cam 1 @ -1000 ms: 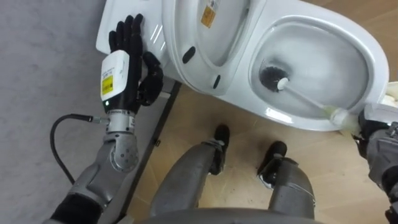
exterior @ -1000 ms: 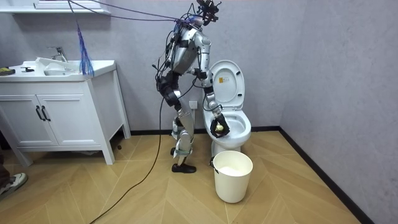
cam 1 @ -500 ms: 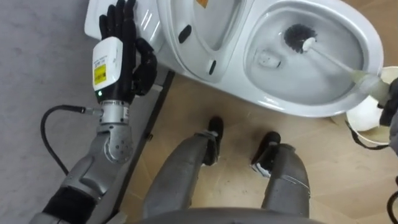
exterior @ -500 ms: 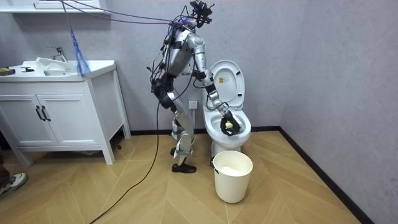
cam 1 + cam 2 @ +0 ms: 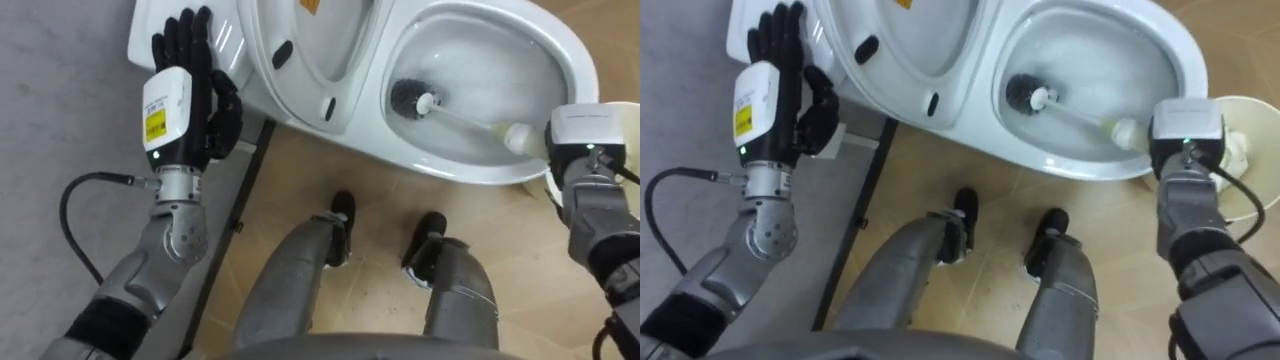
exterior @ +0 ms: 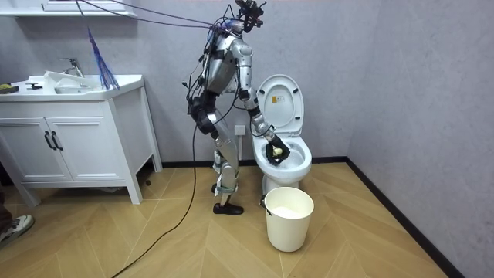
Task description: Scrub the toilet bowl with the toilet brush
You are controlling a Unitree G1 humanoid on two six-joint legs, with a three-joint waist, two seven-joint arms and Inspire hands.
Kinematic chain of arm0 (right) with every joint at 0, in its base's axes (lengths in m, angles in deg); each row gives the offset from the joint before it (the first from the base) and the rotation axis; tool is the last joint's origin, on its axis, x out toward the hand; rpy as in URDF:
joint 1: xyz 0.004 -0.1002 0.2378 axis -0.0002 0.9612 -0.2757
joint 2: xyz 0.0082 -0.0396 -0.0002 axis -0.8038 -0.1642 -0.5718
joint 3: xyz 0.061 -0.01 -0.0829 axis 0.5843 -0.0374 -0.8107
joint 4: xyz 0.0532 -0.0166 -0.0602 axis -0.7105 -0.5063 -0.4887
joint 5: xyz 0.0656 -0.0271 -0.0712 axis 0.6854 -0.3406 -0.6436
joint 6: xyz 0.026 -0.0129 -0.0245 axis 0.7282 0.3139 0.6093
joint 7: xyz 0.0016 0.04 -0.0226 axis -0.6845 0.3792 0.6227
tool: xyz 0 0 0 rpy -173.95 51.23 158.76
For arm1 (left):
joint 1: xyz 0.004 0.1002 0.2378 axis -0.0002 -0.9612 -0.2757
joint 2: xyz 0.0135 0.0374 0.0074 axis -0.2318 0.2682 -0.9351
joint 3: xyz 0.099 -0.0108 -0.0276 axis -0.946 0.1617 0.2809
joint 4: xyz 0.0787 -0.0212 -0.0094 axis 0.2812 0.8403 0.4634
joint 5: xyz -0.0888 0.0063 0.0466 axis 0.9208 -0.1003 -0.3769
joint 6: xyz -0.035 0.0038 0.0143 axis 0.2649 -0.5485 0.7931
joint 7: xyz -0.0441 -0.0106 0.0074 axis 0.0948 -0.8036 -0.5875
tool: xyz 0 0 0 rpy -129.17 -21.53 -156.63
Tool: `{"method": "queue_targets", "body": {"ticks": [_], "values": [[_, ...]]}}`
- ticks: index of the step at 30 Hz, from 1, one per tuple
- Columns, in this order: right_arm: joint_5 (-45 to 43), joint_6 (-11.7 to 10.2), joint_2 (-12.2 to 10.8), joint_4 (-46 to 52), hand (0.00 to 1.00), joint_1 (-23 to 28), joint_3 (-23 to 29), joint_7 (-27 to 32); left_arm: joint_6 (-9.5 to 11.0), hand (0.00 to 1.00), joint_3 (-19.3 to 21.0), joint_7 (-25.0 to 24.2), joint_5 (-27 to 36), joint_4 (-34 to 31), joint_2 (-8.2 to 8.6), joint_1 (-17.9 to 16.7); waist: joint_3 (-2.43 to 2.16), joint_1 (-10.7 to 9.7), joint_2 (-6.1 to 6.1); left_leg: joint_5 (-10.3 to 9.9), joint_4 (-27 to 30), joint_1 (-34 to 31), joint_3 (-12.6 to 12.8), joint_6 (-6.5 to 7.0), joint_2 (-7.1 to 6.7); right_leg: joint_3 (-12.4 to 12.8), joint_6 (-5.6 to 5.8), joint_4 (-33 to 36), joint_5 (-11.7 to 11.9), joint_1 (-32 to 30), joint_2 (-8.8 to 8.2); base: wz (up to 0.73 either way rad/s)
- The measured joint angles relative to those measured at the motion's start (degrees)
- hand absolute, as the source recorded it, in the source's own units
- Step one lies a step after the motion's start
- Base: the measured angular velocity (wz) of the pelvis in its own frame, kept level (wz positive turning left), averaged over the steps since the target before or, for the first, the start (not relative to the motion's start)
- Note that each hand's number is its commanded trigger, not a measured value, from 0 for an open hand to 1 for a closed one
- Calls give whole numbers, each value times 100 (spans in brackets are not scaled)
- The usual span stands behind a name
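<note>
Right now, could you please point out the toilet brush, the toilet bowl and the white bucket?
toilet brush (image 5: 402,95): left eye view, on its dark bristle head.
toilet bowl (image 5: 455,167): left eye view, on the near rim.
white bucket (image 6: 289,220): room view, on its outer wall.

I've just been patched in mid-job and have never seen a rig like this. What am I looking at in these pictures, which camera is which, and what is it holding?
This is a two-legged humanoid robot with two arms, standing at a toilet. Two pictures come from the two eyes of a camera on its head, looking down past its own legs. The third comes from a camera standing in the room.

Its left hand lies with straight fingers against the toilet tank and holds nothing. Its right hand grips the pale handle of a toilet brush, whose dark bristle head is down inside the toilet bowl. The seat and lid are up.

In the room view, a white bucket stands on the wood floor in front of the toilet.
</note>
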Motion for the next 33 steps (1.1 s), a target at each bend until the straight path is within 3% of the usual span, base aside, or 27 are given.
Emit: {"method": "queue_targets", "body": {"ticks": [7,11,15,19,22,26,29,33], "values": [[80,8,-90,46,100,84,-1,8,121,0,5,264,117,122,-31,-147,-1,-77,1,18,-83,69,17,-28,30,13,-11,-128,12,55,22,-1],[453,-41,108,-106,100,-64,-213,28,163,0,-164,291,337,115,-171,-43,5,28,-4,18,-26,44,36,-31,62,-21,-29,-124,23,54,13,0],[1689,-474,331,-746,100,-590,-361,81,163,0,-375,263,502,7,-365,188,51,54,-68,40,53,-134,24,-19,-35,-16,-33,182,-95,-203,-140,15],[2565,-709,329,-1222,100,-1006,53,207,148,0,-388,240,480,-37,-362,340,108,8,-147,59,204,-349,21,12,-160,8,-37,598,-243,-509,-356,17],[2400,-706,325,-1239,100,-1198,243,213,100,0,-254,208,450,-147,-341,375,161,-12,-228,67,318,-471,60,15,-206,129,-37,782,-287,-692,-378,3],[1900,-695,300,-1238,100,-1367,263,220,66,0,-132,153,406,-136,-288,376,173,-78,-248,95,340,-499,69,19,-215,148,-44,824,-276,-742,-390,-3],[1396,-679,229,-1211,100,-1380,253,268,23,0,-48,110,322,-136,-242,381,162,-66,-230,91,391,-512,78,17,-184,157,-58,814,-242,-744,-352,-10],[959,-404,12,-1112,100,-1342,-14,251,-39,0,-8,-14,236,-146,-209,381,133,103,-124,67,358,-503,74,-12,-32,97,-107,556,-71,-639,-171,-19]]}}
